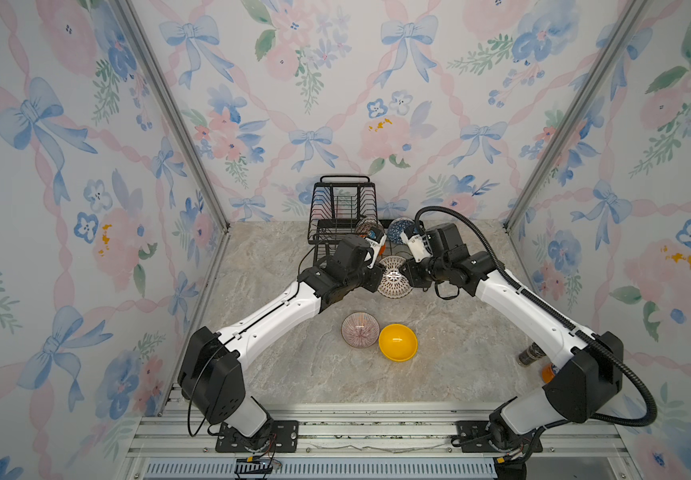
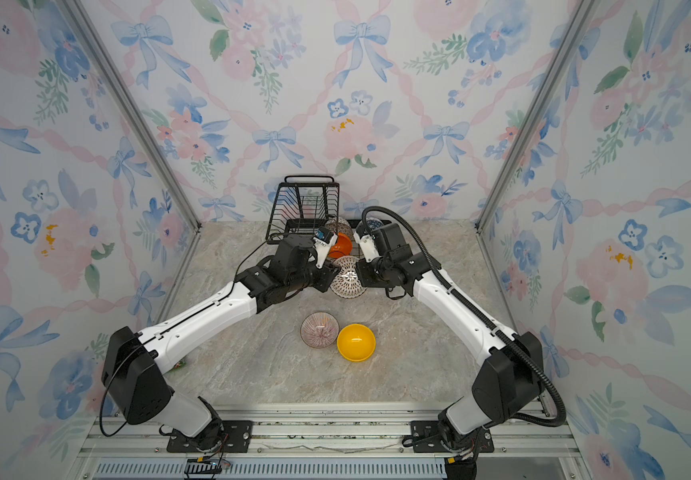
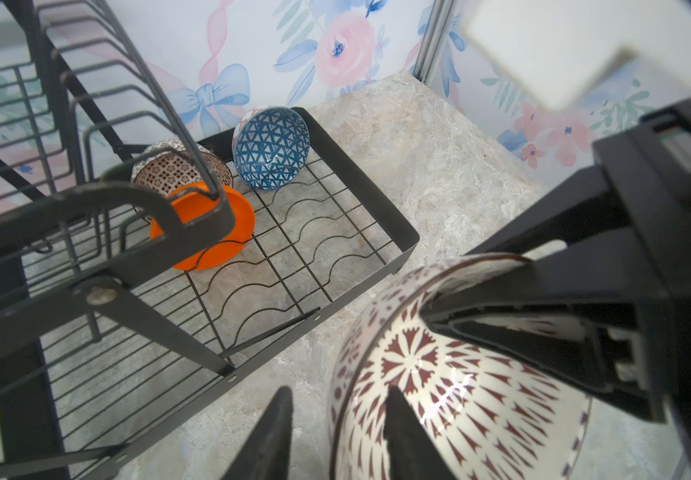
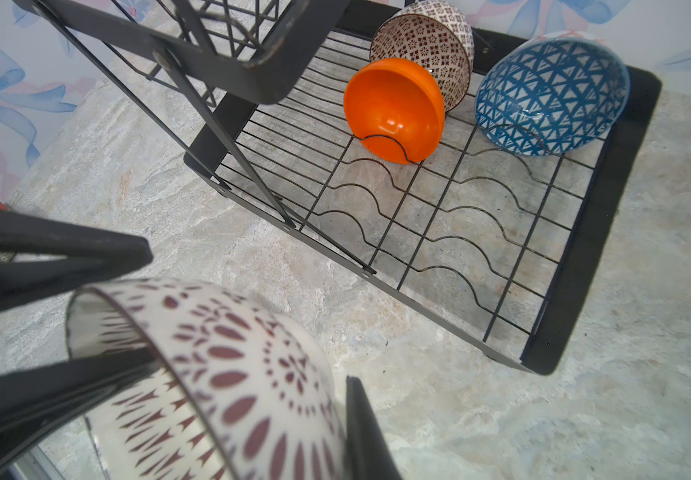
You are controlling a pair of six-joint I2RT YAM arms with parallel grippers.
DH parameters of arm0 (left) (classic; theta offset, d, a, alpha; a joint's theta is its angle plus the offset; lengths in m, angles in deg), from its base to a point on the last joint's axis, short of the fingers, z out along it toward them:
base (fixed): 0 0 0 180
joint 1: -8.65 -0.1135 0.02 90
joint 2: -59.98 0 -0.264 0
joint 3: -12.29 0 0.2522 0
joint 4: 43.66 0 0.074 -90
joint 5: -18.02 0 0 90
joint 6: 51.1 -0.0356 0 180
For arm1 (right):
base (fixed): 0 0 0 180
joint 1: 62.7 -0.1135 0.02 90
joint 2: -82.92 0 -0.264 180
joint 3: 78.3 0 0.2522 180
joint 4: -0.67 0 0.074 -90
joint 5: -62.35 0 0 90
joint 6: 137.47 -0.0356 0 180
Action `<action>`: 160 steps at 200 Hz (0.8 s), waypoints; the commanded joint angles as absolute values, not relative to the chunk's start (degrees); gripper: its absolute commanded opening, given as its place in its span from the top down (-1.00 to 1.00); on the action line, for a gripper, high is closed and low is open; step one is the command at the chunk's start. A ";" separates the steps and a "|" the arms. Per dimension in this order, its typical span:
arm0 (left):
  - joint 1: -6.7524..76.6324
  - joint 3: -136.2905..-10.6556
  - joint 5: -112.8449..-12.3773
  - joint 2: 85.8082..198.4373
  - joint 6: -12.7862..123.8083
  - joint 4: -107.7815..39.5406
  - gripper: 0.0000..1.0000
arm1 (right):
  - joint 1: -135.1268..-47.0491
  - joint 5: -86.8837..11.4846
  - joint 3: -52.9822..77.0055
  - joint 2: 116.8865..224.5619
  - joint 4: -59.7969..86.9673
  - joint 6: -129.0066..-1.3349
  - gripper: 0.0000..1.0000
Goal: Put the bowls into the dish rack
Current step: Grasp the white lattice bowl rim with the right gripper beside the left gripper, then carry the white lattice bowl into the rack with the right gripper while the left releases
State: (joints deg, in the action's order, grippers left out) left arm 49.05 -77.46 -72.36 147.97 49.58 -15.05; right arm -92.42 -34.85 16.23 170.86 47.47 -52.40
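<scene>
The marble tabletop is the broadest thing before me. At its far middle stands the dish rack, with its raised basket on the left and its low slotted tray running out to the right. My left arm and my right arm reach in from the near corners and meet just near of that tray. Between them is the white lattice bowl, tipped on edge beside the tray's near rim and not in it; whether it clears the tabletop I cannot tell. My right pincer is clamped on this bowl's rim, pinching the wall. My left pincer stands parted astride another part of the rim. One finger is outside with a gap showing and the other lies over the inner face, though I cannot tell if that one touches. Three bowls stand on edge at the tray's far end. The blue bowl is in the far right corner, the brown mosaic bowl is to its left, and the orange bowl leans against the mosaic one on its near side. Two more sit upright on the tabletop, near of my pincers and well apart from the rack. The pink striped bowl is on the left and the yellow bowl on the right, just beside each other.
</scene>
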 commanded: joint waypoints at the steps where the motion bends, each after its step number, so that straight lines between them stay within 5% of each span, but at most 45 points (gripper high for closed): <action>1: 48.29 -76.47 -71.18 145.08 49.28 -15.06 -0.31 | -91.93 -34.01 17.44 169.32 47.22 -51.18 1.00; 43: 47.63 -75.07 -72.20 142.90 49.30 -12.79 -0.95 | -90.95 -30.77 16.97 169.48 44.50 -47.64 1.00; 160: 43.73 -70.87 -72.13 139.00 49.72 -9.54 -0.96 | -86.61 -20.29 5.77 171.76 9.97 -25.42 1.00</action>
State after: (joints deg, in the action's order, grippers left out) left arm 44.40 -72.06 -72.12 140.88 49.58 -11.40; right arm -87.59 -22.78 9.17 171.19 26.84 -33.41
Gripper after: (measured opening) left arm 0.980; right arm 0.153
